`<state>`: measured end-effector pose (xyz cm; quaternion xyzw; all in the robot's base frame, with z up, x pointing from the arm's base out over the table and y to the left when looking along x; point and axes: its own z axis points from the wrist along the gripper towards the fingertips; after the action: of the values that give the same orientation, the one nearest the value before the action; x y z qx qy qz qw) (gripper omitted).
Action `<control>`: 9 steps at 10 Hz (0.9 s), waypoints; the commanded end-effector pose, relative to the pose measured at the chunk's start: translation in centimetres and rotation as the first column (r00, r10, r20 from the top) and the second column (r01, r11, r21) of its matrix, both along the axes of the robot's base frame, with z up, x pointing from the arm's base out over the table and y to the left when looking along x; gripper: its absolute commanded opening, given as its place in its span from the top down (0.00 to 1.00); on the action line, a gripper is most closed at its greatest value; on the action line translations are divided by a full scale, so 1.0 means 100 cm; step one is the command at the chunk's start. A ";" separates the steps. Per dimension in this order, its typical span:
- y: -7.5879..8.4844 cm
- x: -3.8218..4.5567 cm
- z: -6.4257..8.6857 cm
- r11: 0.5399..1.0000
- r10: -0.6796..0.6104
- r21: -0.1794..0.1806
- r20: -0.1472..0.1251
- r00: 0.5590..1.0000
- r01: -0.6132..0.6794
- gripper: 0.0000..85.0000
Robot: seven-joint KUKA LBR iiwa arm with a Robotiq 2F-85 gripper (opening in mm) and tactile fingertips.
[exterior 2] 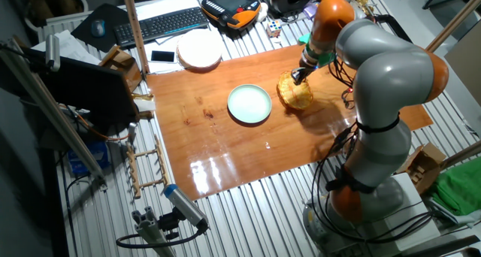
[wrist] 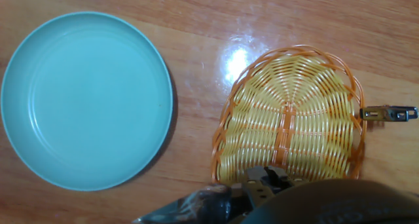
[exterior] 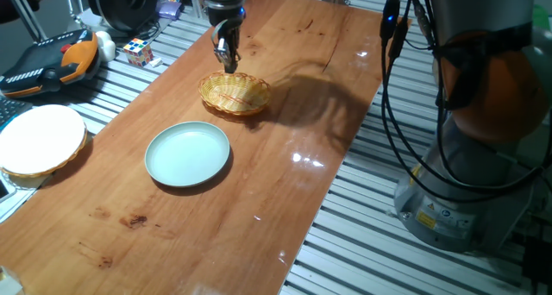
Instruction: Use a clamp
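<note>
The clamp (wrist: 389,112), a tiny slim grey metal piece, lies against the right rim of the wicker basket (wrist: 291,119) in the hand view, on the wooden table. I cannot make it out in the fixed views. My gripper (exterior: 228,64) hovers well above the basket, away from the clamp. Its fingers look closed together and hold nothing. In the hand view its blurred fingers (wrist: 265,185) fill the bottom edge. The other fixed view shows the gripper (exterior 2: 299,77) above the basket (exterior 2: 295,93).
A light-blue plate (exterior: 187,154) sits beside the basket on the wooden table (exterior: 198,226), also in the hand view (wrist: 85,99). A white round dish (exterior: 39,138), a Rubik's cube (exterior: 138,51) and a pendant (exterior: 52,60) lie on the slatted bench to the left.
</note>
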<state>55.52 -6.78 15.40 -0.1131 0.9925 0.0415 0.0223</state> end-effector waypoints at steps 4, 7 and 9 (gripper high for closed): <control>0.000 0.0000 0.000 0.997 -0.071 -0.029 -0.031 0.997 0.070 0.99; 0.000 0.0003 0.000 0.997 -0.062 -0.039 -0.038 0.997 0.060 0.99; -0.018 0.0126 -0.003 1.000 -0.009 -0.009 -0.045 0.999 0.009 0.99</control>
<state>56.74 -8.35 15.15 -0.1078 0.9934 0.0390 -0.0001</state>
